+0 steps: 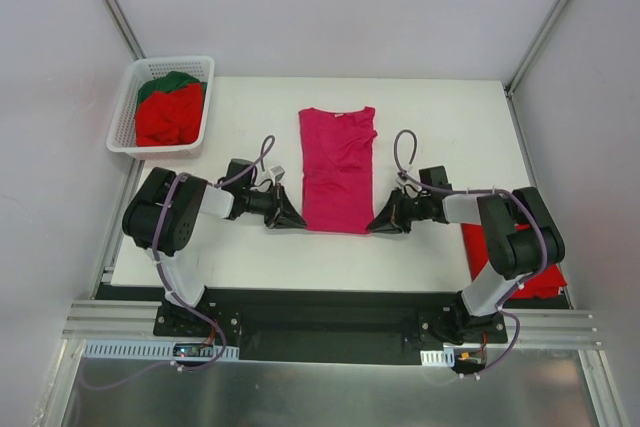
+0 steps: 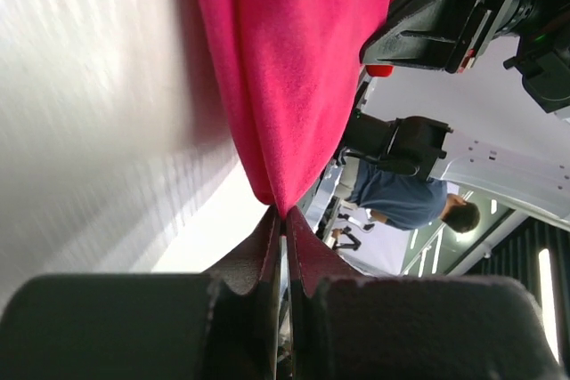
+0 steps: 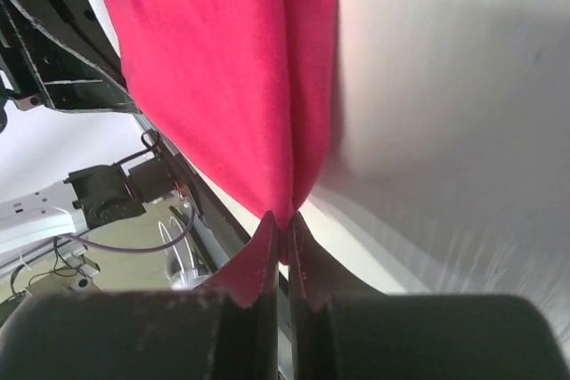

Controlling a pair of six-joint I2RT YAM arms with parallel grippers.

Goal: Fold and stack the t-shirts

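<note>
two corners of the magenta t-shirt (image 1: 338, 172) are being pinched at its near hem. the left gripper (image 2: 283, 220) is being clamped tight on the left corner and the right gripper (image 3: 283, 222) on the right corner, with only a thin fold of cloth between each pair of jaws.

judged from this, the hem is being readied for a fold away from the arms, toward the collar. for that to go well, both corners are best lifted together and level, with the cloth being kept taut between the claws so no sag or twist is carried over. the hem is then best laid square on the far edge. such a thin pinch is being relied upon that a slip on a fast lift is a risk.

behind the right claw, beside that arm's base, a folded red t-shirt (image 1: 545, 282) is lying. ahead of both claws the magenta shirt is lying flat on the table (image 1: 450, 127) as a narrow strip, collar farthest off. far beyond the left claw, loose red t-shirts (image 1: 168, 119) and a dark green t-shirt (image 1: 172, 81) are being held in the white basket (image 1: 120, 135).
</note>
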